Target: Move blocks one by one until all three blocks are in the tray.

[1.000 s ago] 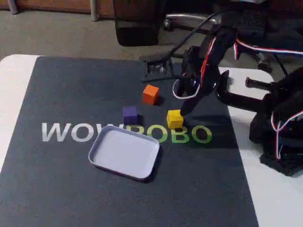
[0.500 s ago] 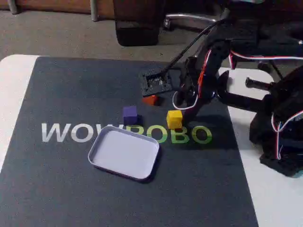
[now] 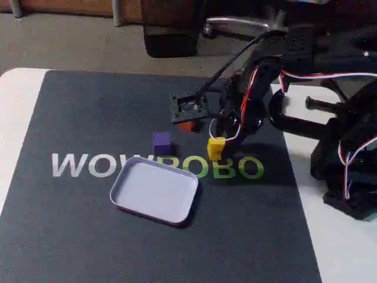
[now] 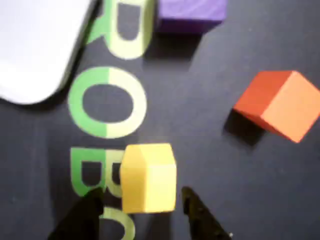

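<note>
A white bench (image 3: pixel 15 118) carries a dark mat (image 3: pixel 88 236) printed with the word WOWROBO (image 3: pixel 106 166) in white and green letters. At the right of the fixed view stands the black robot arm (image 3: pixel 277 65), bent forward and down over the mat.

The pale lavender-white tray (image 3: pixel 154 190) lies on the mat below the lettering, its long axis running from upper left to lower right in the fixed view. Nothing lies in it.

The claw (image 4: pixel 142 212) is spread open with a dark fingertip (image 4: pixel 82 215) on either side of the yellow block (image 4: pixel 148 177), not yet pressing it. The block sits on the green letters, turned slightly so one vertical edge faces the wrist camera.

The purple block (image 3: pixel 161 141) rests just above the tray's upper edge. The orange block (image 4: pixel 277 105) lies well apart to the right in the wrist view, rotated corner-on; in the fixed view the arm hides most of it.

Compared with a second ago, the arm has swung lower and forward, and the claw has come down around the yellow block. All three blocks are where they were.
</note>
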### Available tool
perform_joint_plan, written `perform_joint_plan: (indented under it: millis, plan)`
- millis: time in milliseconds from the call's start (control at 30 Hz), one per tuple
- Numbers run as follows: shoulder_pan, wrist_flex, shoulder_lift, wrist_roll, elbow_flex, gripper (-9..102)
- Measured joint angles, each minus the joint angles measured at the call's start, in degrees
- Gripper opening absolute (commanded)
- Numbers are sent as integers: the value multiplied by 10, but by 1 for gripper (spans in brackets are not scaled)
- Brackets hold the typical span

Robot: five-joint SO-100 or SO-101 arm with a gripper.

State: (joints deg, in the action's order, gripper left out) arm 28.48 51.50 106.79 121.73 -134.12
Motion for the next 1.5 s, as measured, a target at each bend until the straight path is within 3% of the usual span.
perform_joint_plan:
  millis: [400, 633, 833, 1200, 1500]
  plan:
    - [-5, -41, -40, -18, 0, 16]
    - [-4, -47, -40, -33, 0, -6]
    - [-13, -47, -34, -48, 0, -8]
    - [-167, -98, 87, -220, 0, -8]
    - [-254, -233, 17, -297, 16, -7]
